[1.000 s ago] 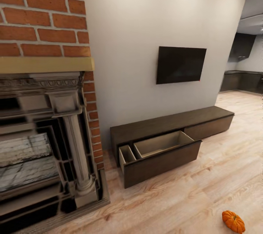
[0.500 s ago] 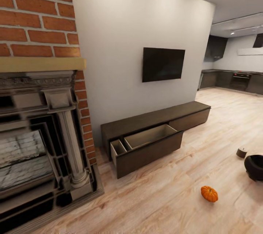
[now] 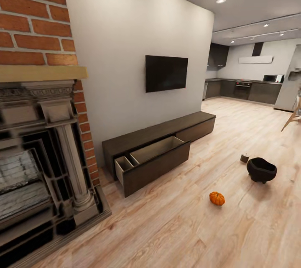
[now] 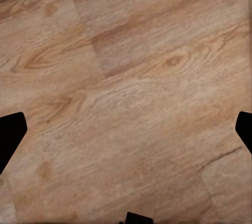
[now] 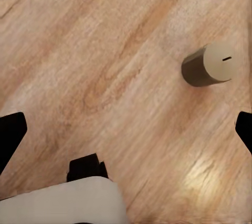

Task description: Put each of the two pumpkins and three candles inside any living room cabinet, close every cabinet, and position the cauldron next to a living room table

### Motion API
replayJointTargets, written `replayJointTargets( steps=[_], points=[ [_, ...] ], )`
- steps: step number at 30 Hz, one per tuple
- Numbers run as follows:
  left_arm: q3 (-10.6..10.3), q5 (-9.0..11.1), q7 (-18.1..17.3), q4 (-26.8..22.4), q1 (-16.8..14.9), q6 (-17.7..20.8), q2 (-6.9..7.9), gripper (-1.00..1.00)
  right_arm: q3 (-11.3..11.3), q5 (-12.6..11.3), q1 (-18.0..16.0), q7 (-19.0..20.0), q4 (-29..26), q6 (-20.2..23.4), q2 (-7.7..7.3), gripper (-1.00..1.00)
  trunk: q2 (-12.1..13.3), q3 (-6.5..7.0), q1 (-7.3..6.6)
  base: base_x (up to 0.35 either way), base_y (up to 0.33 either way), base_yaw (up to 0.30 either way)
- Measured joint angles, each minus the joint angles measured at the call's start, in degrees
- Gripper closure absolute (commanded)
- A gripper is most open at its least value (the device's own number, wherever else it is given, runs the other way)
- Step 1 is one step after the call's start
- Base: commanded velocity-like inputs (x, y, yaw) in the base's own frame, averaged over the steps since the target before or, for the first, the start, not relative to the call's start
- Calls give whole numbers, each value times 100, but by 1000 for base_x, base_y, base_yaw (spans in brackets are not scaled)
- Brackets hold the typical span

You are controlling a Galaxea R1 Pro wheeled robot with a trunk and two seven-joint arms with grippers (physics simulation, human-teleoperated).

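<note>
- Along the grey wall, the low dark-brown cabinet (image 3: 161, 142) stands with one wide drawer (image 3: 152, 163) pulled out, its tan inside showing; nothing can be made out in it.
- A black TV (image 3: 166, 73) hangs on the wall above the cabinet, and a brick fireplace (image 3: 37, 126) stands beside the cabinet's near end.
- One orange pumpkin (image 3: 217, 198) lies on the wood plank floor (image 3: 188, 230), well apart from the open drawer.
- Farther along the floor, the black cauldron (image 3: 261, 169) stands upright, with a short candle (image 3: 244, 158) just beside it, not touching.
- The left pincer (image 4: 126, 132) hangs over bare floor planks, its dark fingertips (image 4: 10, 132) spread wide and holding nothing.
- The right pincer (image 5: 126, 132) is likewise spread and empty above the floor; another candle (image 5: 210, 66), paler flat top with a small wick mark, stands on the planks ahead of it, apart from both fingers.
</note>
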Motion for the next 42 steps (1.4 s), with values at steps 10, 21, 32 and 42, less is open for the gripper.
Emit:
replayJointTargets(
  steps=[10, 21, 32, 42],
  points=[
    [0, 0, 0, 0, 0, -1, 0, -100, 0, 0, 0, 0, 0, 0, -1, -100, 0, 0, 0, -312, 166, -287],
    [1, -2, -1, -1, 0, 0, 0, -100, 0, 0, -1, -2, 1, -3, 1, -100, 0, 0, -3, -156, 84, -139],
    [-7, -1, -1, -1, 1, 4, 0, -100, 0, 0, -1, -2, 1, -3, 1, -100, 0, 0, -3, -2, 1, -293],
    [-13, -1, -1, 0, 0, 8, 0, -100, 0, -6, -1, -1, 1, -2, 1, -100, 0, 0, -1, -101, 1, -300]
  ],
)
